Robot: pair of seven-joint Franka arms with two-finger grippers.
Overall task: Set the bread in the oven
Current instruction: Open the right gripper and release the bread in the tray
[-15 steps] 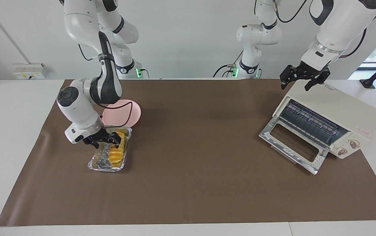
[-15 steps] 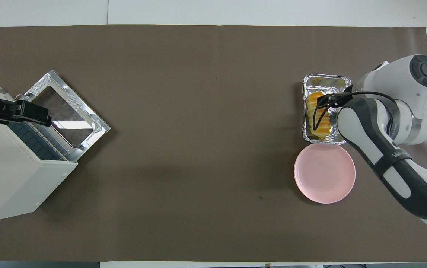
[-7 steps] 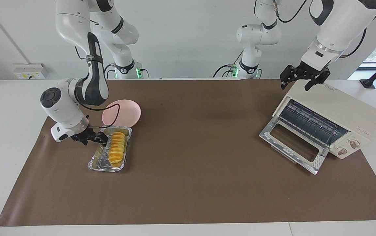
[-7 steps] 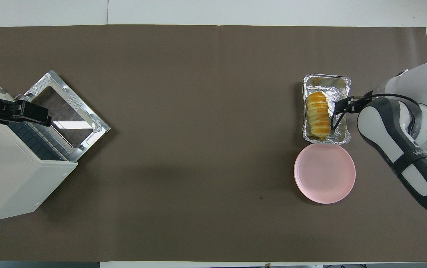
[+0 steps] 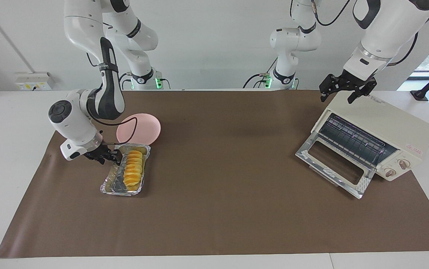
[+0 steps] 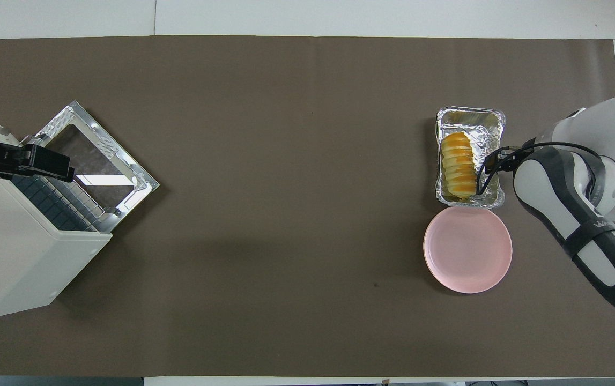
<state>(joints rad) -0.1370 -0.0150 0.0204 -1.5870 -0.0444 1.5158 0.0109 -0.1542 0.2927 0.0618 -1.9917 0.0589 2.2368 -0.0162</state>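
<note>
The right gripper [image 5: 114, 158] sits low at the foil tray's [image 5: 114, 185] rim, beside the bread [image 5: 133, 172]; its fingers are parted. The bread lies in the tray near the mat's [image 5: 214, 209] right-arm end, looks light, soft and crushable; grip gently across its middle. The right arm bends down steeply. The left gripper [image 5: 347, 89] waits, spread apart, over the oven [image 5: 390, 127].

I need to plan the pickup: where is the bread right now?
The bread lies in the foil tray toward the right arm's end of the table, just farther from the robots than the pink plate.
</note>
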